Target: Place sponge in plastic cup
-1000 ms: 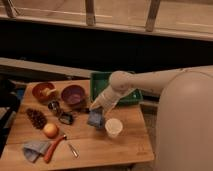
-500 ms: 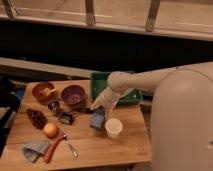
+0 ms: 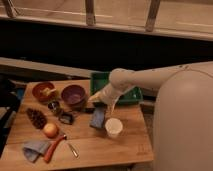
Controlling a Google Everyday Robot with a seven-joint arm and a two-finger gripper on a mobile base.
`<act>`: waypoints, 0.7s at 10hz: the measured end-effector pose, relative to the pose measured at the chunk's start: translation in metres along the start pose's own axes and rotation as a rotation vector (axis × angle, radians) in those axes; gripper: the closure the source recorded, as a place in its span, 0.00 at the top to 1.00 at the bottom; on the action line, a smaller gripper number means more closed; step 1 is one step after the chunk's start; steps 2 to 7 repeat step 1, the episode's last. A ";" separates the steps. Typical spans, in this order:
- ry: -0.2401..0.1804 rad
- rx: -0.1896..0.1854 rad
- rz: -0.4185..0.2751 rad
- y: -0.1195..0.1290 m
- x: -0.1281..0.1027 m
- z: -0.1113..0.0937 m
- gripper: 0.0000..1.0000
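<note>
Fingers: apart; the gripper sits low over the desk, above the sponge. The sponge lies on the desk. A white cup stands just right of the sponge. A purple bowl lies to the left, a green tray behind.

I see a purple bowl at twelve o'clock of my table, an apple at nine, a white cup at three, and a green tray at two.

My gripper hangs near the table's centre.
</note>
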 end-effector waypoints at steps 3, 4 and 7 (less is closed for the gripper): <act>-0.019 -0.010 0.009 0.000 -0.007 -0.006 0.80; -0.019 -0.010 0.009 0.000 -0.007 -0.006 0.80; -0.019 -0.010 0.009 0.000 -0.007 -0.006 0.80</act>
